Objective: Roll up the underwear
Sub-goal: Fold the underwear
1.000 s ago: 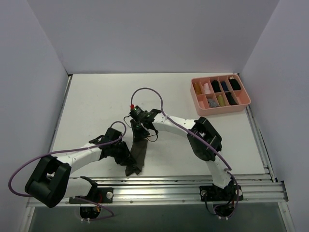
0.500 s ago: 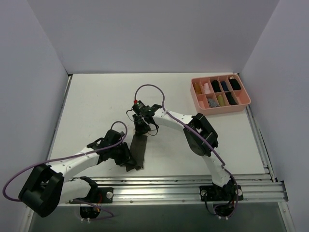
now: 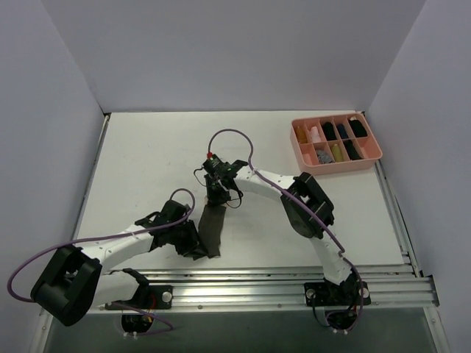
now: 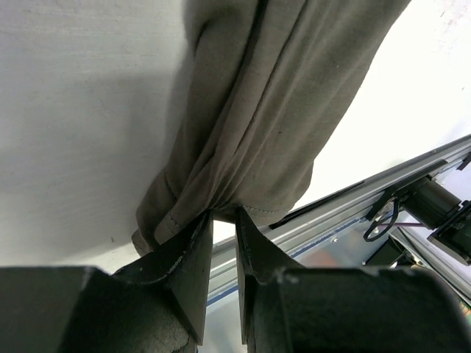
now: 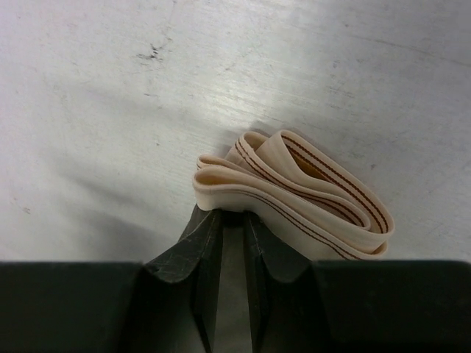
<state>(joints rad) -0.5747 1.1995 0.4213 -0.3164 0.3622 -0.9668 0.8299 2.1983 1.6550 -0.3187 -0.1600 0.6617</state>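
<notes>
The underwear (image 3: 211, 229) lies on the table (image 3: 140, 162) as a narrow dark strip between the two arms. It runs from the right gripper (image 3: 215, 197) at its far end to the left gripper (image 3: 197, 248) at its near end, close to the rail (image 3: 294, 276). From above the cloth looks almost black, and both grippers' fingertips are hidden under their own wrists.

The left wrist view shows the left gripper (image 4: 223, 219) pressed together on the gathered near end of the underwear (image 4: 272, 103). The cloth fans out in folds and is cut off at the top edge.

In the right wrist view the right gripper (image 5: 229, 220) is all but closed, pinching the edge of the waistband (image 5: 294, 193). This is a beige band with thin red-brown lines, folded over itself in loops; the dark cloth shows below it, beside and between the fingers.

A pink tray (image 3: 337, 168) sits at the far right, its contents too small to name.
</notes>
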